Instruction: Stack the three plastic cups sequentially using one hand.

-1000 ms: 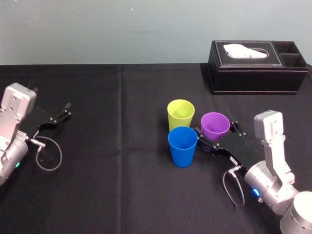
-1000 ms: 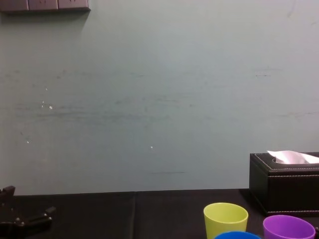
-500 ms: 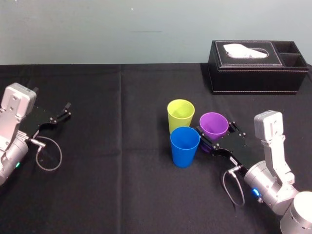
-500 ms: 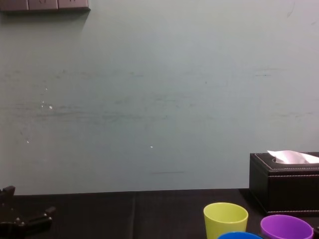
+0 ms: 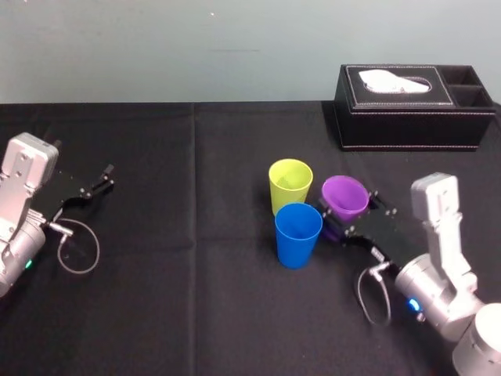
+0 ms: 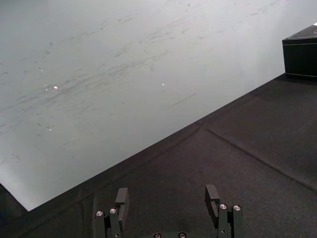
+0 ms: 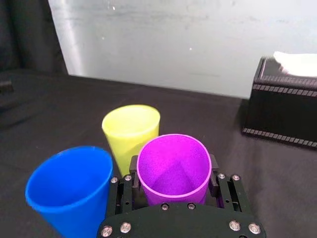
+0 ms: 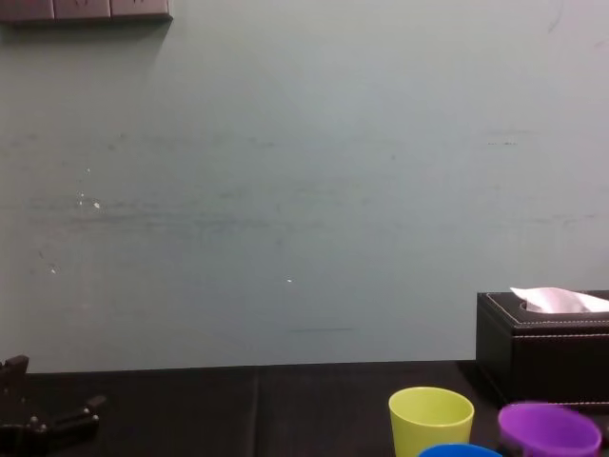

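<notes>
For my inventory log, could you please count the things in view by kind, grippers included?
Cups: 3, yellow-green cup, purple cup, blue cup.
Tissue box: 1.
Grippers: 2, right gripper holding purple cup, left gripper idle, far left.
Total: 6.

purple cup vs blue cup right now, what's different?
The purple cup is clamped by the right gripper; the blue cup stands free on the table. The purple cup looks tipped; the blue cup is upright. Colours differ. Shared: same tapered shape, like size, mouths up, empty. The left gripper sits open at the far left.
</notes>
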Robot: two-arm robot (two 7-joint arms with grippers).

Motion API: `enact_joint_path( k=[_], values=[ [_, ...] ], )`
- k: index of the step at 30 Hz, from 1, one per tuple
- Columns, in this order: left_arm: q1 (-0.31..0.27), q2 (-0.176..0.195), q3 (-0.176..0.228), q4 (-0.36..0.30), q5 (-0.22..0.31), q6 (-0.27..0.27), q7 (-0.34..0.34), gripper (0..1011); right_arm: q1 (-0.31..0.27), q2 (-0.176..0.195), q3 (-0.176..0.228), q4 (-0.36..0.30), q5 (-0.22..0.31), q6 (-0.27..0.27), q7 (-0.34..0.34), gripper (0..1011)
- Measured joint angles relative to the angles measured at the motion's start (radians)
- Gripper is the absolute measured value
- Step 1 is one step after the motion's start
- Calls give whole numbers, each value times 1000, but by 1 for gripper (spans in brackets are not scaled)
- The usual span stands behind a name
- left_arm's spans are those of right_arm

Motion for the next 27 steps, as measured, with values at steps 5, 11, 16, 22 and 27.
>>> enact_joint_path(
  k=[5,11,16,22,27],
  values=[
    [0,0,0,0,0,0,0,1011,17,17,18,-34,28,29,19,746],
    [0,0,0,0,0,0,0,1011,59,48,31,-87,99,102,67,747],
    [0,0,0,0,0,0,0,1011,90,68,24,-125,136,151,93,746],
    [0,0,0,0,0,0,0,1011,125,83,-14,-159,152,201,107,746],
    [0,0,0,0,0,0,0,1011,150,84,-49,-168,151,223,104,746]
  ],
)
